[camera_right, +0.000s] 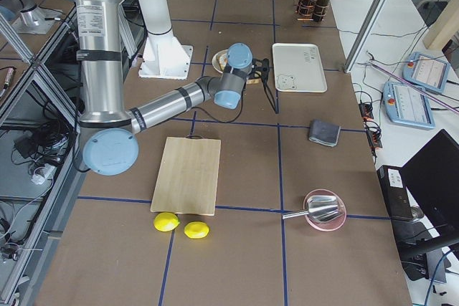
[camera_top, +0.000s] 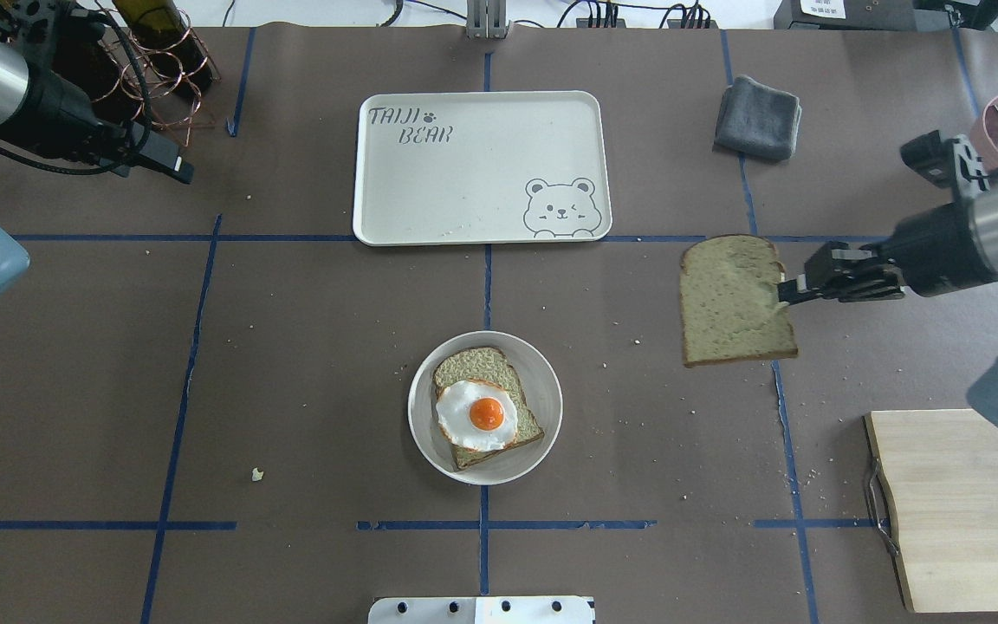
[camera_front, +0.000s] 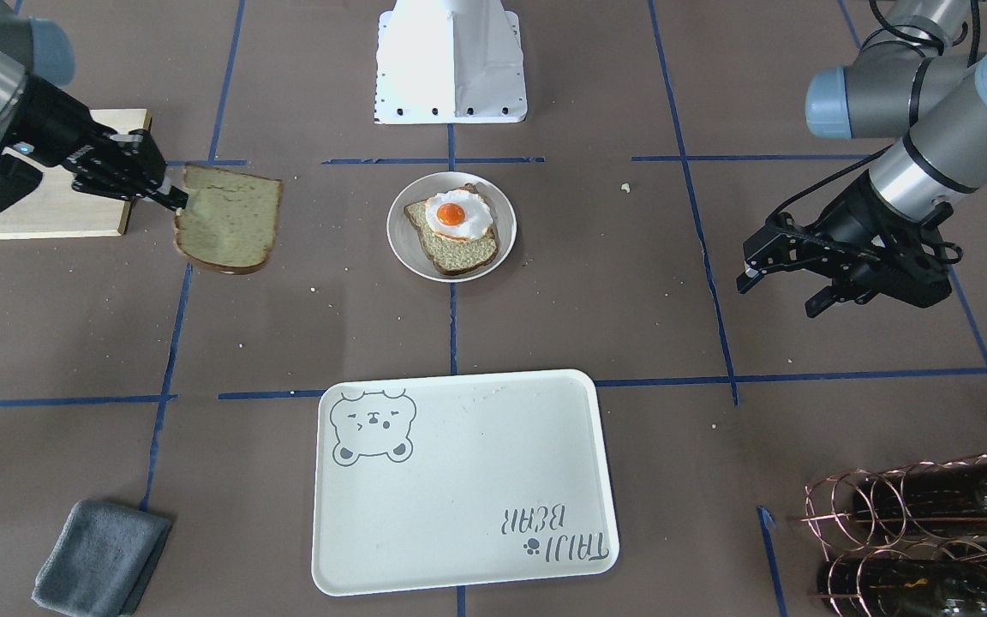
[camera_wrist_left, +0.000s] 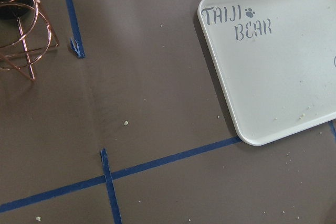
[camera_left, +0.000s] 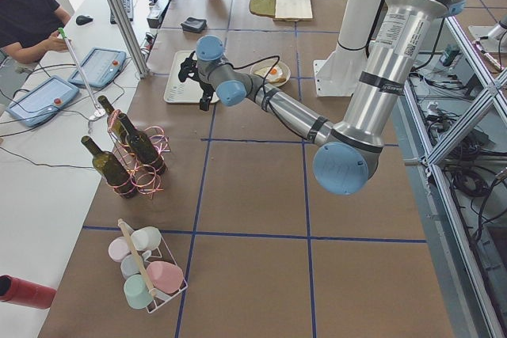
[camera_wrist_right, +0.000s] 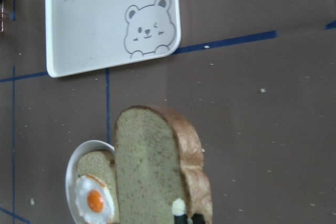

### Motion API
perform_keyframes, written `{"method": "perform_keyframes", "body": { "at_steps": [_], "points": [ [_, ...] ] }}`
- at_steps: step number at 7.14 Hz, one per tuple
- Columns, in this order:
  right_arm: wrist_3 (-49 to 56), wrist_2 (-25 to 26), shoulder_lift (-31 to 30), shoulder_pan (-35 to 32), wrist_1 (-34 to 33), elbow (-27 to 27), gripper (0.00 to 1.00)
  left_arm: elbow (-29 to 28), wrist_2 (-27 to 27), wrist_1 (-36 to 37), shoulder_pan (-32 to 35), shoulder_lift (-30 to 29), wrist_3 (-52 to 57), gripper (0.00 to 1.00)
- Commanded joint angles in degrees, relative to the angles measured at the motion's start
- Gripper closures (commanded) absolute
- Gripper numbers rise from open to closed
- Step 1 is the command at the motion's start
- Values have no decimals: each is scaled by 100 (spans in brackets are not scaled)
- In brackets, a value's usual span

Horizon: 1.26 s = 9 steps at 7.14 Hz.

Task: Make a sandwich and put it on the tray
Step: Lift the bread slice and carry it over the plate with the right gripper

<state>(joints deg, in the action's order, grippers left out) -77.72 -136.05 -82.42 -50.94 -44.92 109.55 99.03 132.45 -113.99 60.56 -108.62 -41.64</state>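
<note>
A round grey-white plate at table centre holds one bread slice with a fried egg on top; it also shows in the front view. My right gripper is shut on the edge of a second bread slice, held in the air right of the plate; the slice shows in the lower middle of the right wrist view. The cream bear tray lies beyond the plate, with nothing on it. My left gripper hovers far left near the wine rack, open and empty.
A wooden cutting board lies at the right front. A grey cloth sits right of the tray. A copper rack with bottles stands at the far left. A pink bowl and two lemons lie at the right end.
</note>
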Motion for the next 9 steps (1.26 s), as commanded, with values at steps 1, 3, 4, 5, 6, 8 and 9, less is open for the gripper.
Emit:
{"method": "perform_keyframes", "body": {
  "at_steps": [1,3,4,5,6,8,9],
  "points": [
    [-209,924,1032,1079,-648,-135,100,-120,0,-9,0,-1,33,0],
    [-445,2199,1331,2197,-650,-266,100,-400,0,-420,0,7,7,0],
    [-489,2449,1412,2489,-650,-345,100,-437,9,-440,0,16,7,0],
    [-499,2591,1421,2718,-659,-372,100,-437,0,-440,0,16,-2,0],
    [-499,2775,1447,2851,-659,-520,100,-437,0,-440,-9,16,-11,0],
    [-490,2786,1448,2818,-659,-583,100,-437,0,-440,-9,25,-20,0],
    [-481,2786,1448,2739,-667,-601,100,-437,9,-440,-9,16,-28,0]
  ]
}}
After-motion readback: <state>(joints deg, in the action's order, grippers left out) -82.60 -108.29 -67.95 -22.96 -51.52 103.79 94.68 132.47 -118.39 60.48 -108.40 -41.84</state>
